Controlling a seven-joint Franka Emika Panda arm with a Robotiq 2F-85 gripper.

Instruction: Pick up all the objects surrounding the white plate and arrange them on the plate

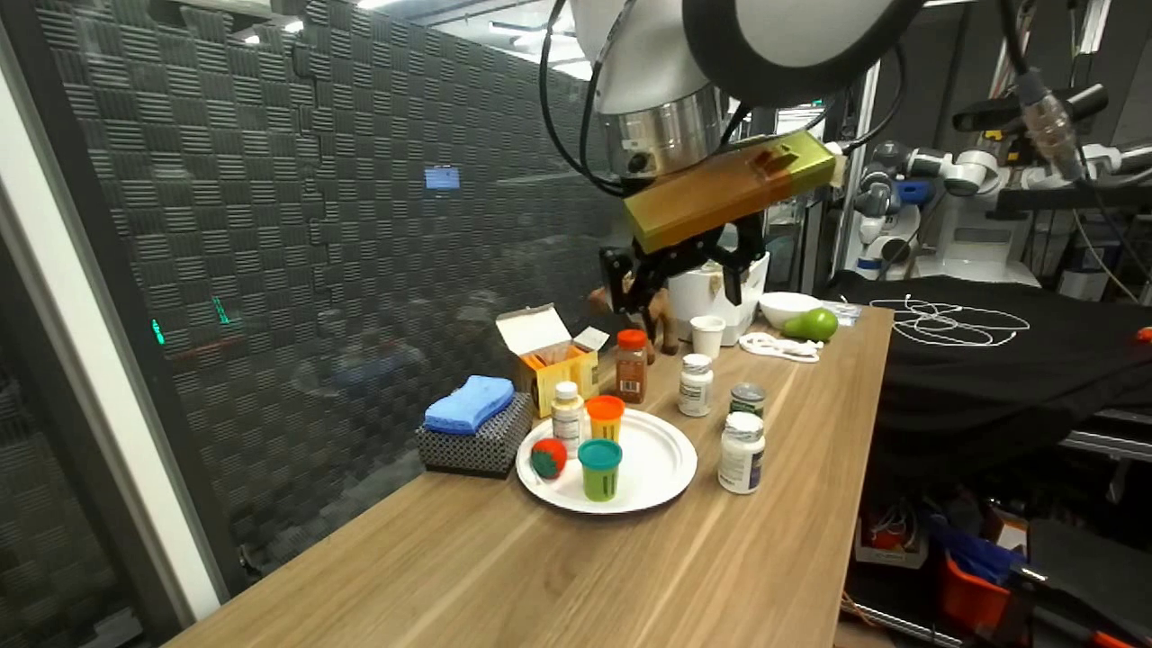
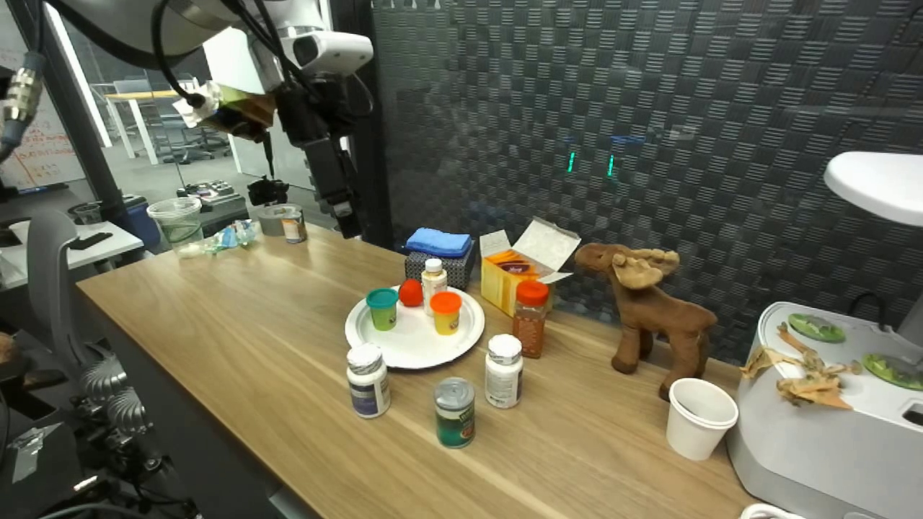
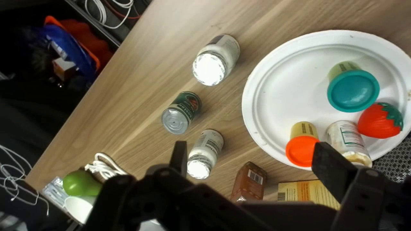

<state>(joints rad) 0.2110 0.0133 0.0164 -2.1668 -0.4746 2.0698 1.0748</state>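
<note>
The white plate carries a teal-lidded green cup, an orange-lidded yellow cup, a white-capped bottle and a red strawberry-like item. Around it on the table stand a white bottle with a purple label, a small green can, another white bottle and a brown bottle with an orange-red cap. My gripper hangs above the table, open, nothing between its fingers. In the wrist view it hides the brown bottle's cap.
Beside the plate sit a patterned box with a blue cloth and an open yellow carton. Farther along are a toy moose, paper cups, a white appliance and a green pear. A dark wall panel runs behind.
</note>
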